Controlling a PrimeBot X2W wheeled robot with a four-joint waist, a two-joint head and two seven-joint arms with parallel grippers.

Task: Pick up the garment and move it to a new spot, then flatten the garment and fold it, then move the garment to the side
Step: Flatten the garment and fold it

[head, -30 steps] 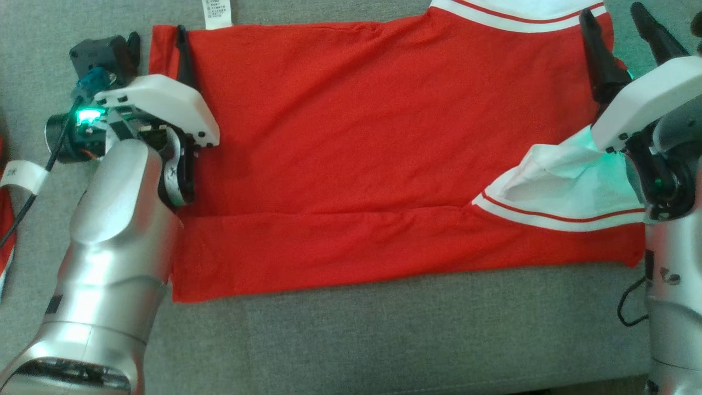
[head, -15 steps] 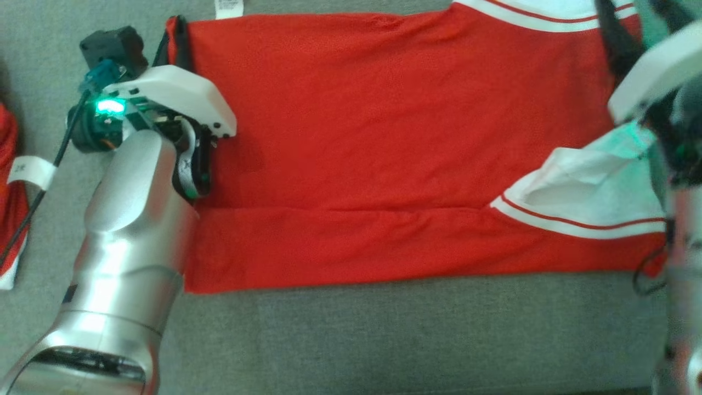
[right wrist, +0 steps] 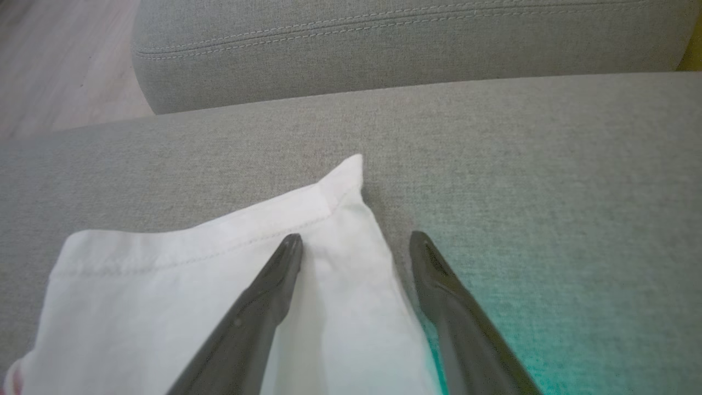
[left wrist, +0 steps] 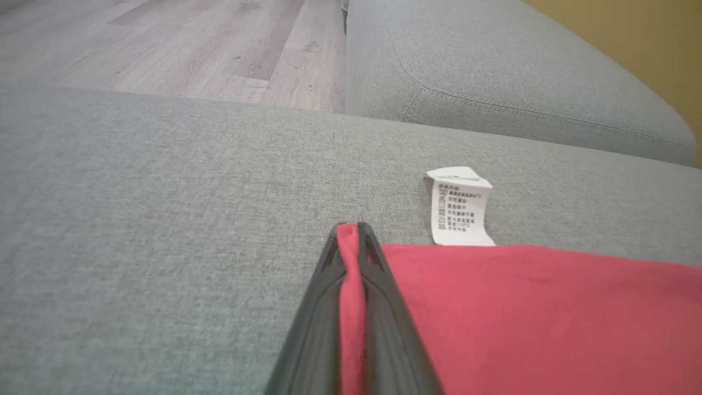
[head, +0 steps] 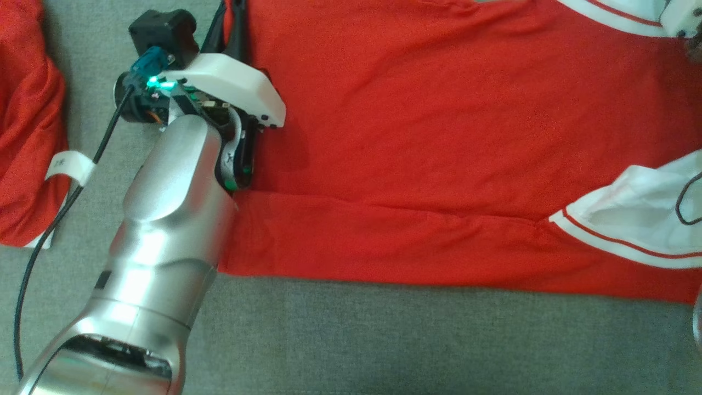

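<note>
Grey sofa cushion [head: 384, 340] under everything. Red garment [head: 428, 126] lies flat, stretching right from left gripper [left wrist: 351, 236], whose fingers pinch its corner edge tight. Right gripper [right wrist: 356, 244] gapes wide, straddling white sleeve [right wrist: 219, 285] edge. Care label [left wrist: 459, 208] just right of left fingertips.

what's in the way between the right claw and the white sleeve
Nothing visible. The open right claw is right at the white sleeve, whose edge lies between its jaws on the couch.
</note>
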